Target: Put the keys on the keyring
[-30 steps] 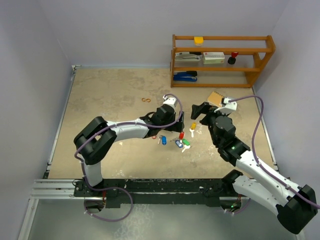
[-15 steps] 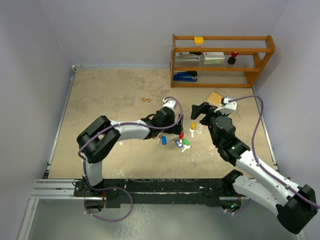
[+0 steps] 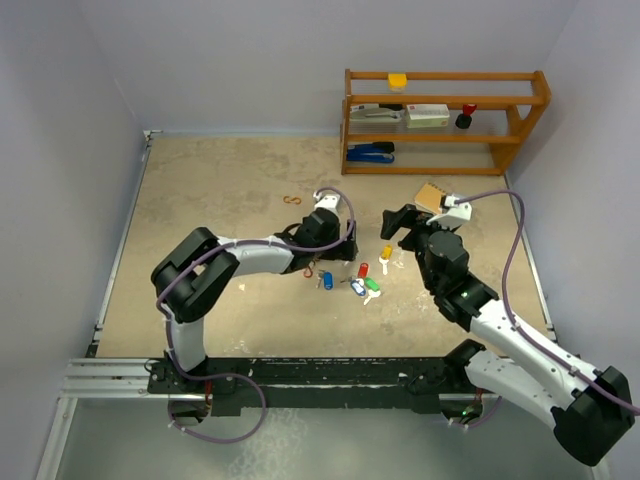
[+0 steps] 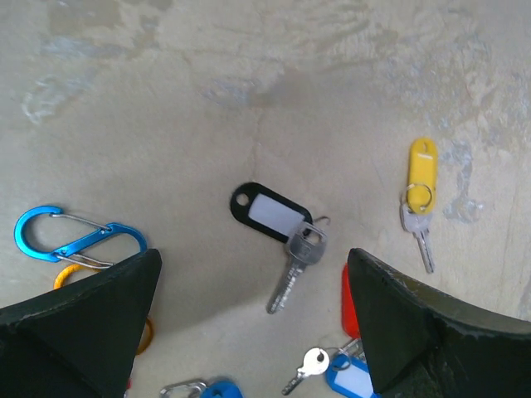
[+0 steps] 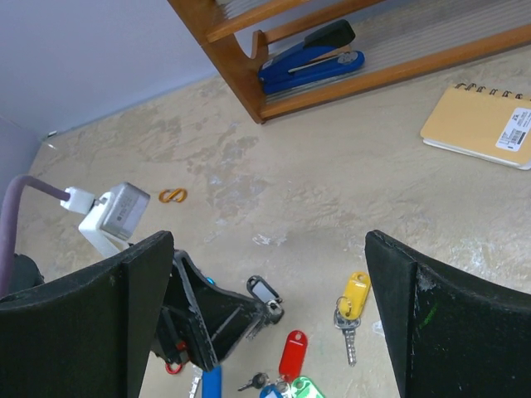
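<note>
Both gape, released and empty: left pincer [image 4: 253,259] and right pincer [image 5: 270,242]. On the bench [image 4: 166,99] below: one black-tagged key [image 4: 278,220], one yellow-tagged key [image 4: 421,186], one blue clip [image 4: 76,239]

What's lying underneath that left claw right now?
Beneath the open left gripper lies a key with a black tag, with a blue clip and a yellow-tagged key off to either side. Its fingers cover part of a red tag and something orange.

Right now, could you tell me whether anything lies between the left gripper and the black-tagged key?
Nothing visible does. The black-tagged key lies uncovered ahead of the open left gripper; the blue clip and yellow-tagged key sit off to either side.
</note>
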Robot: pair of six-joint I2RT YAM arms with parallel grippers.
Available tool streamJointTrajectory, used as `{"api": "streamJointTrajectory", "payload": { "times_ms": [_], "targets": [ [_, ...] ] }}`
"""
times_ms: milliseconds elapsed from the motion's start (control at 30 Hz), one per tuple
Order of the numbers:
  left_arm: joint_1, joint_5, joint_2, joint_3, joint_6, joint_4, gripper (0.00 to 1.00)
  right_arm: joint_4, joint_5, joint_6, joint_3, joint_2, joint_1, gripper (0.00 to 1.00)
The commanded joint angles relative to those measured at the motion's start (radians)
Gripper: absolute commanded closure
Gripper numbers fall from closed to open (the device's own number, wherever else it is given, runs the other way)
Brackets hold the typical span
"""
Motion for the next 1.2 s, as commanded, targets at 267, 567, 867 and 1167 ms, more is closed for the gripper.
{"api": "streamJointTrajectory", "payload": {
  "times_ms": [267, 567, 867, 1167],
  "targets": [
    [0.164, -0.014, -0.003, -0.102, -0.007, -0.025, 0.07, 0.033, 0.011, 0.007, 0.002, 0.024, 0.003, 0.0],
    [0.255, -0.038, -0.036, -0.116, 0.023, -0.034, 0.07, 0.035, 0.01, 0.007, 0.001, 0.027, 0.003, 0.0],
    [0.264, -0.075, -0.156, -0.048, 0.054, -0.035, 0.07, 0.043, -0.006, 0.009, 0.004, 0.044, 0.003, 0.0],
    [0.264, -0.167, -0.233, 0.04, 0.094, -0.134, 0.07, 0.045, -0.022, 0.008, 0.012, 0.053, 0.003, 0.0]
  ]
}}
